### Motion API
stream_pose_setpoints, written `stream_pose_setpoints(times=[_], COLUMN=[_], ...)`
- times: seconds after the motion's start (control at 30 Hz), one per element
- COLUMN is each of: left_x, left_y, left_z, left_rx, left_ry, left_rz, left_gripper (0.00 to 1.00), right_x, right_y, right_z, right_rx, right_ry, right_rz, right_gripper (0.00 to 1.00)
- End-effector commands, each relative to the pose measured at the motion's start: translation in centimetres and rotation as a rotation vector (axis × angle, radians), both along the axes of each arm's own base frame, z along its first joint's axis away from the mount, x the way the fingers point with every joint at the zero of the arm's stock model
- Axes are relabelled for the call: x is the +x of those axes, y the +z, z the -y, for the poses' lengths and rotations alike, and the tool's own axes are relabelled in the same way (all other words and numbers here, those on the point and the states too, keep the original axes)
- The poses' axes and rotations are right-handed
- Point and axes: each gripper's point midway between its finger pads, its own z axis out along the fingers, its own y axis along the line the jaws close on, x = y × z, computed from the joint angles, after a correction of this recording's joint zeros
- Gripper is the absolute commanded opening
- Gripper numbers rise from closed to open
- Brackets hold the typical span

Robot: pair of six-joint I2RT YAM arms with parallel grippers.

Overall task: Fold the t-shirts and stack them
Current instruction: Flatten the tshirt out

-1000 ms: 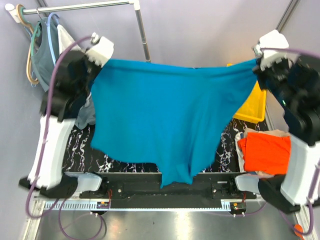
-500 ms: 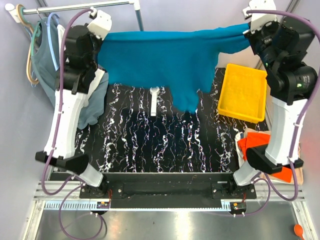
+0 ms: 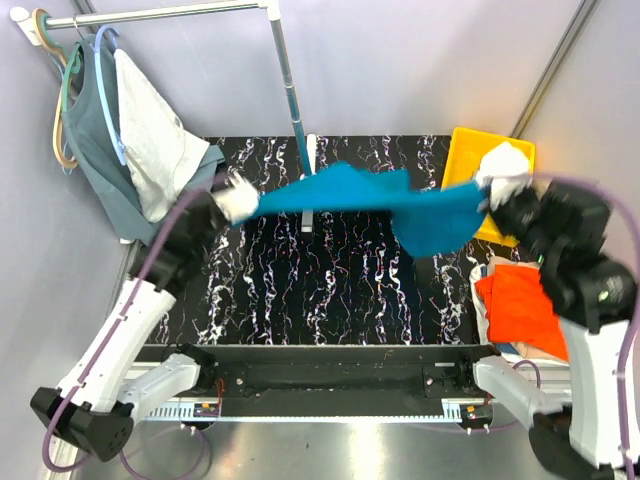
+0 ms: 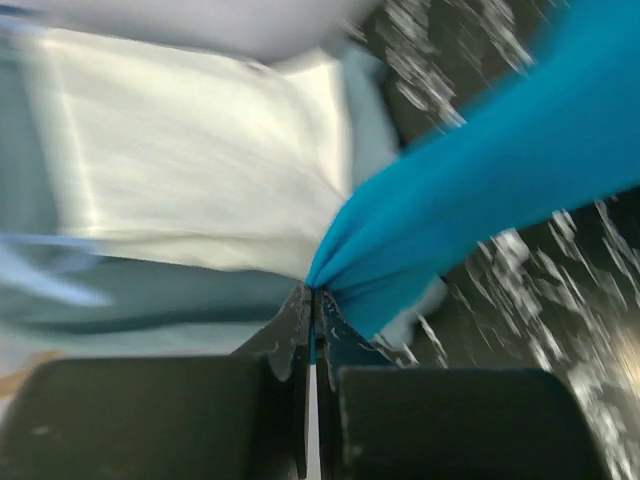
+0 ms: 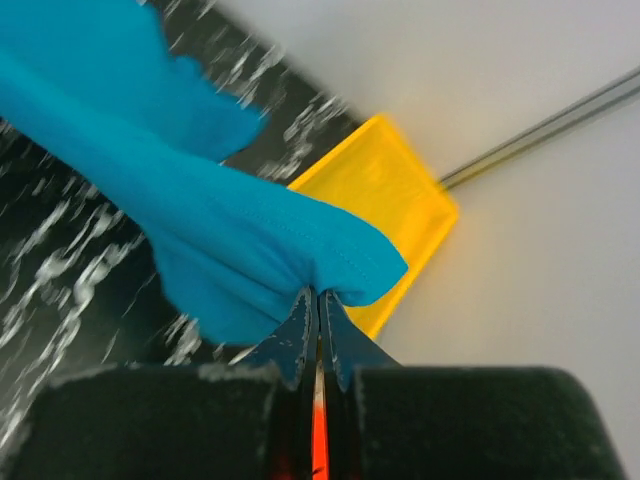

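The teal-blue t-shirt (image 3: 370, 200) hangs stretched between my two grippers above the black marbled table (image 3: 330, 290). My left gripper (image 3: 240, 198) is shut on its left end; the wrist view shows the cloth (image 4: 470, 190) pinched in the closed jaws (image 4: 313, 295). My right gripper (image 3: 492, 178) is shut on its right end, seen bunched at the jaws (image 5: 318, 295) in the right wrist view (image 5: 230, 230). The orange t-shirt (image 3: 525, 305) lies at the table's right edge, on a cream one (image 3: 482, 300).
A yellow tray (image 3: 478, 150) stands at the back right, also in the right wrist view (image 5: 385, 180). A clothes rail (image 3: 160, 12) at the back left holds a grey-green top (image 3: 90, 150) and a white cloth (image 3: 150, 135). Its upright pole (image 3: 293, 110) stands on the back of the table.
Both arms have swung down and forward from high at the back, bringing the teal shirt low over the table. The shirt now sags in a narrow band instead of spreading wide.
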Motion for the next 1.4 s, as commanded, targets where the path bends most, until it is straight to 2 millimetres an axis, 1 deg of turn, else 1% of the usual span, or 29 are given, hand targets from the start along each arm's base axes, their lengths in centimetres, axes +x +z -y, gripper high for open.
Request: stream_pose_setpoints(times=[0.0,0.07,0.13,0.17,0.23,0.3,0.33,0.37,0.4,0.43,0.47,0.5,0.57,0.63,0.67,0.77,0.8,0.9,0.93,0.97,1.0,1.07,1.1,1.17,1.2,1.23,1.27,1.3,1.37], left_x=[-5.5,-9.5,-12.6,-13.6,-15.6,-16.4,-17.5,-17.8,-18.1,-18.6,-18.6,-18.6,-18.2,-17.1,-16.3,-12.9,-10.8,-6.6,-5.4,-4.7,-3.6,-2.0,-1.0,0.5,1.4,2.3,2.9,3.5,4.7], left_y=[-12.1,-17.1,-19.4,-20.1,-20.6,-20.5,-20.4,-20.2,-20.1,-20.0,-19.8,-19.6,-19.1,-18.6,-18.1,-17.3,-16.8,-16.4,-16.7,-16.9,-17.0,-18.1,-18.4,-19.9,-20.3,-21.1,-21.5,-21.8,-22.7], left_z=[0.1,-0.3,-0.9,-0.7,-1.0,-0.7,-1.0,-0.3,-0.1,0.1,0.5,0.6,0.9,1.3,1.5,2.3,3.0,4.1,4.7,5.0,5.2,5.9,5.7,5.7,5.5,5.4,5.2,4.9,4.5], left_rx=[0.212,0.271,0.294,0.288,0.294,0.282,0.29,0.263,0.242,0.233,0.216,0.209,0.206,0.196,0.193,0.2,0.185,0.166,0.156,0.136,0.115,0.096,0.092,0.104,0.102,0.115,0.119,0.118,0.131], left_ry=[-0.132,-0.193,-0.226,-0.254,-0.277,-0.286,-0.289,-0.305,-0.303,-0.31,-0.321,-0.32,-0.338,-0.346,-0.346,-0.32,-0.313,-0.263,-0.255,-0.241,-0.224,-0.21,-0.195,-0.176,-0.161,-0.146,-0.137,-0.125,-0.104], left_rz=[-0.379,-0.602,-0.758,-0.812,-0.912,-0.981,-1.043,-1.076,-1.097,-1.125,-1.133,-1.13,-1.103,-1.045,-1.004,-0.872,-0.789,-0.692,-0.709,-0.718,-0.717,-0.758,-0.755,-0.786,-0.784,-0.802,-0.805,-0.807,-0.824], left_gripper=[0.0,0.0,0.0,0.0,0.09,0.22,0.22,0.22,0.25,0.41,0.49,0.54,0.68,0.77,0.85,0.94,0.97,0.99,0.99,0.99,0.99,0.99,0.99,0.99,0.99,0.99,0.99,0.99,0.99], right_x=[-5.3,-7.6,-9.4,-10.1,-10.8,-11.7,-12.0,-12.4,-12.7,-13.0,-13.3,-13.5,-13.7,-13.5,-12.7,-9.3,-7.8,-3.1,-0.9,0.3,1.9,4.6,6.1,9.2,10.7,12.6,13.6,14.8,17.0], right_y=[-13.4,-18.0,-20.2,-21.5,-22.0,-22.4,-22.6,-23.0,-23.2,-23.4,-24.0,-24.2,-24.6,-24.6,-24.4,-23.4,-23.5,-22.0,-21.5,-21.4,-22.6,-21.8,-23.3,-23.0,-24.6,-24.3,-24.8,-26.7,-26.9], right_z=[-1.8,-2.0,-2.2,-2.1,-2.4,-2.5,-2.5,-2.4,-2.5,-2.4,-2.4,-2.3,-2.2,-2.0,-1.9,-1.6,-1.5,-1.4,-1.8,-1.8,-2.1,-3.0,-3.4,-4.1,-4.3,-4.6,-4.7,-5.0,-5.8], right_rx=[0.009,0.002,0.001,-0.009,-0.003,-0.005,-0.01,-0.01,-0.01,-0.013,-0.012,-0.013,-0.014,-0.02,-0.028,-0.028,-0.027,-0.002,0.012,0.014,0.015,0.056,0.055,0.079,0.07,0.079,0.077,0.071,0.089], right_ry=[0.141,0.181,0.21,0.22,0.241,0.263,0.272,0.272,0.278,0.284,0.282,0.278,0.272,0.262,0.25,0.183,0.153,0.073,0.053,0.035,0.024,0.01,0.01,0.001,-0.007,-0.01,-0.012,-0.015,-0.009], right_rz=[-0.36,-0.48,-0.555,-0.601,-0.631,-0.667,-0.676,-0.694,-0.703,-0.706,-0.728,-0.736,-0.736,-0.727,-0.7,-0.606,-0.603,-0.51,-0.5,-0.507,-0.56,-0.546,-0.591,-0.541,-0.567,-0.524,-0.526,-0.569,-0.557], right_gripper=[0.0,0.0,0.0,0.0,0.02,0.12,0.18,0.19,0.29,0.42,0.59,0.66,0.91,0.94,0.95,0.95,0.95,0.96,0.96,0.96,0.95,0.95,0.94,0.94,0.94,0.94,0.94,0.94,0.93])
